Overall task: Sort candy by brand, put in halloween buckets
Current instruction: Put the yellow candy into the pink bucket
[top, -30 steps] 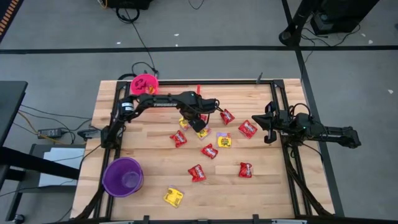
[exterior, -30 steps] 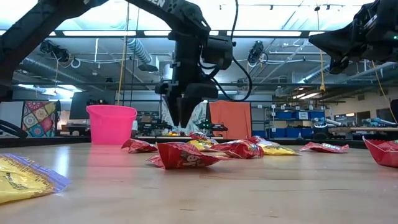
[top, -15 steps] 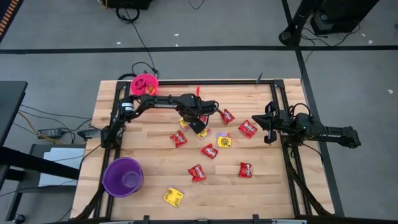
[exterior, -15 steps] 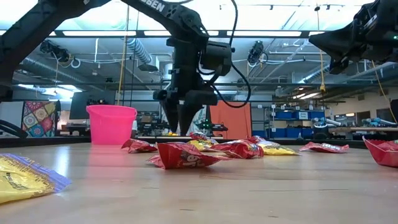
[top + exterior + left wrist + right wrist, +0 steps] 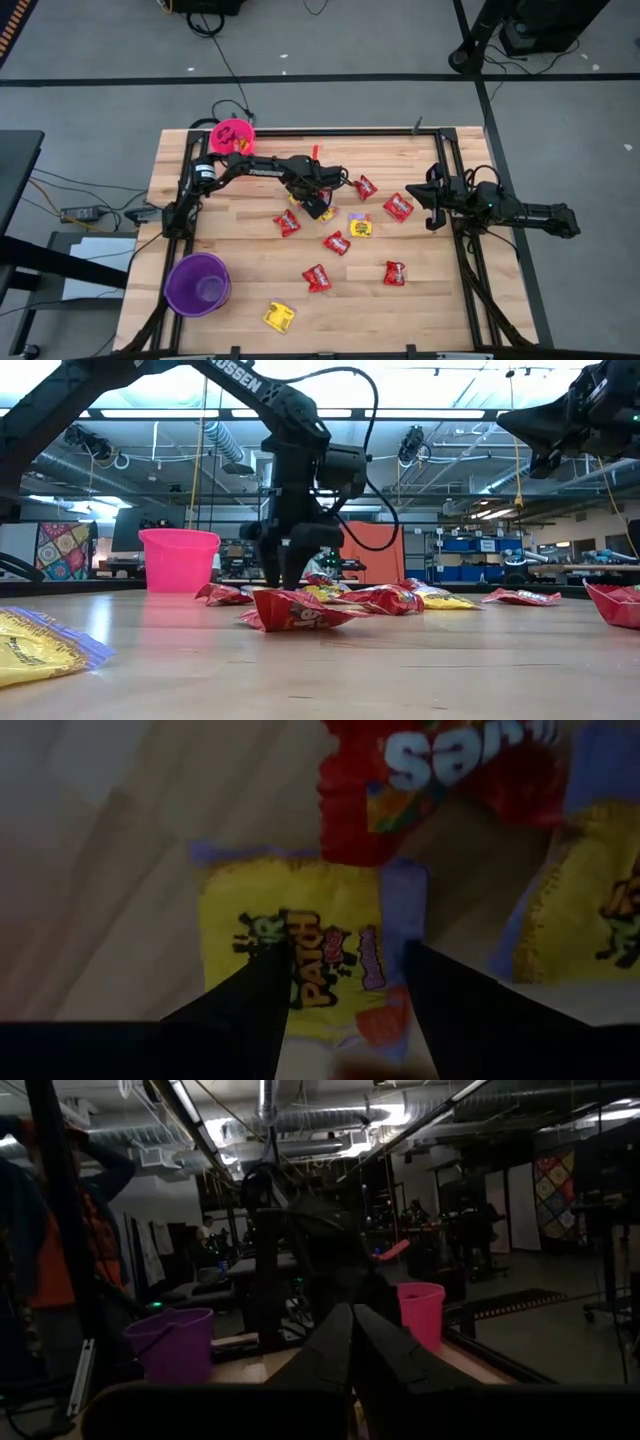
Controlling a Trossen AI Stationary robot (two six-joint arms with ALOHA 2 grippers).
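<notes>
We are straddling a flat yellow wrapped packet [image 5: 300, 955] with our left gripper [image 5: 340, 995], fingers apart; the touching shiny red packet [image 5: 440, 780] risks snagging; our right gripper [image 5: 350, 1345] is pressed together.

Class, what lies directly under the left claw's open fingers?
A yellow candy packet lies flat under the left claw; its lower edge is hidden by the fingers.

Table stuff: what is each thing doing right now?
Left gripper: open, low over a flat yellow wrapped candy packet.
Right gripper: shut, waiting at the table's right edge.
Hot pink round plastic bucket: upright, some candy inside.
Purple round plastic bucket: upright.
Shiny red candy packets: scattered flat on the table.
</notes>
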